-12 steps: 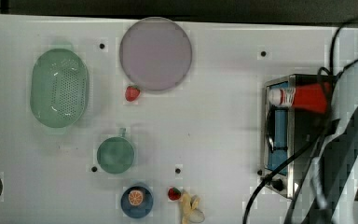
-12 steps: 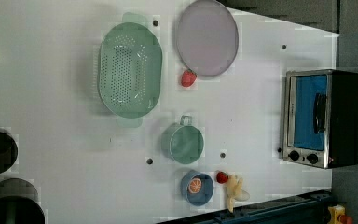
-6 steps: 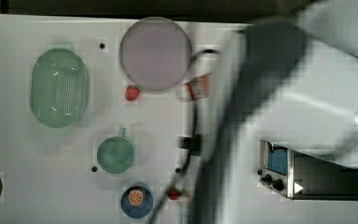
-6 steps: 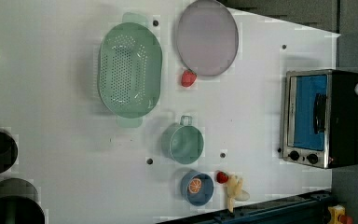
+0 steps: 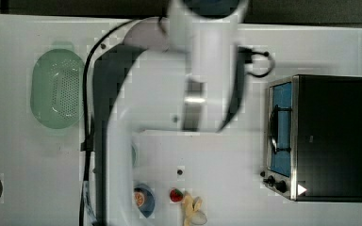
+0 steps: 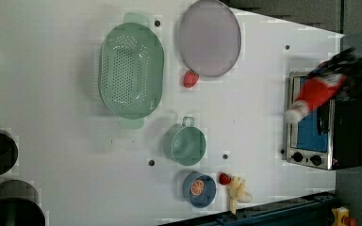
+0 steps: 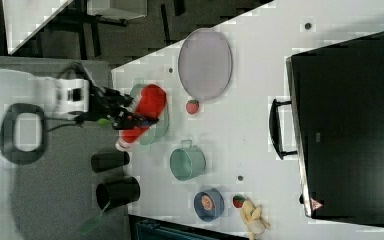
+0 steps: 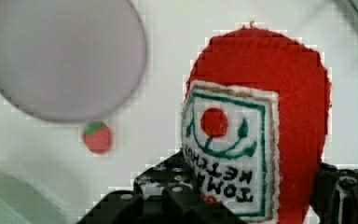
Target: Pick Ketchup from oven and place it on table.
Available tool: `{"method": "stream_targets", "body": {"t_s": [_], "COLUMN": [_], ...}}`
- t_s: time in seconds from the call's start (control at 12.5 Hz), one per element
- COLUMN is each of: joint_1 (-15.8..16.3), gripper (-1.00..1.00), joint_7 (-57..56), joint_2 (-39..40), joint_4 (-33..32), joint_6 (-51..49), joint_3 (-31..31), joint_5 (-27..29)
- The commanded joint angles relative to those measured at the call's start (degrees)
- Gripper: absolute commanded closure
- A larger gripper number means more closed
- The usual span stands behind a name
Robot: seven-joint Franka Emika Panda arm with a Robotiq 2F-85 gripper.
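We see the ketchup (image 8: pixel 256 135) clamped between the black fingers (image 8: pixel 168 196) of the gripper (image 7: pixel 130 117), its label facing the wrist camera and its white cap pointing away from the arm; in the right view the bottle hangs in the air in front of the green colander (image 6: pixel 131 70), clear of the oven (image 7: pixel 350 125). In the left view the bottle (image 6: pixel 316 94) shows tilted before the oven's blue glass door (image 6: pixel 311 127). The arm (image 5: pixel 198 84) reaches across the middle of the top view, bent at the elbow, covering much of the table (image 5: pixel 226 188). We count one grey plate (image 6: pixel 209 37), one colander, one green cup (image 6: pixel 185 143), one blue bowl (image 6: pixel 199 188), two strawberries (image 6: pixel 191 78) (image 6: pixel 225 178) and two black cups (image 7: pixel 110 161) (image 7: pixel 117 192). Bare white tabletop lies between the cup and the oven, and along the plate's far side.
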Motion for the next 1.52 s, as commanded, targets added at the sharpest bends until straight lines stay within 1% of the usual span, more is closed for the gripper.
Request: {"method": "stream_targets", "body": {"t_s": [0.08,0.4,0.64,0.72,0.8,1.04,1.28,1.36,1.52], "joint_1": [0.2,0.4,0.4,0.5,0.5,0.5,0.4,0.4,0.3], "gripper": [-0.27,-0.27,-0.27,-0.27,-0.35,-0.98,-1.00,-1.00,-1.00], "joint_7": [1.5,1.6,2.0,2.0,2.0,2.0,2.1,2.1,2.1], "joint_2": [0.6,2.2,5.4,6.8,8.2,10.5,7.1,4.6,-1.6], "joint_4": [-8.2,-22.6,-28.8,-29.6,-29.8,-29.7,-28.6,-27.5,-23.4], "joint_6": [5.7,23.7,35.5,37.5,38.4,40.4,38.8,37.0,30.2], "joint_3": [-2.7,-2.4,-1.6,-1.3,-1.1,-1.2,-1.7,-1.9,-2.5], "joint_5": [0.3,0.3,0.3,0.3,0.4,0.7,0.8,0.8,0.7]}}
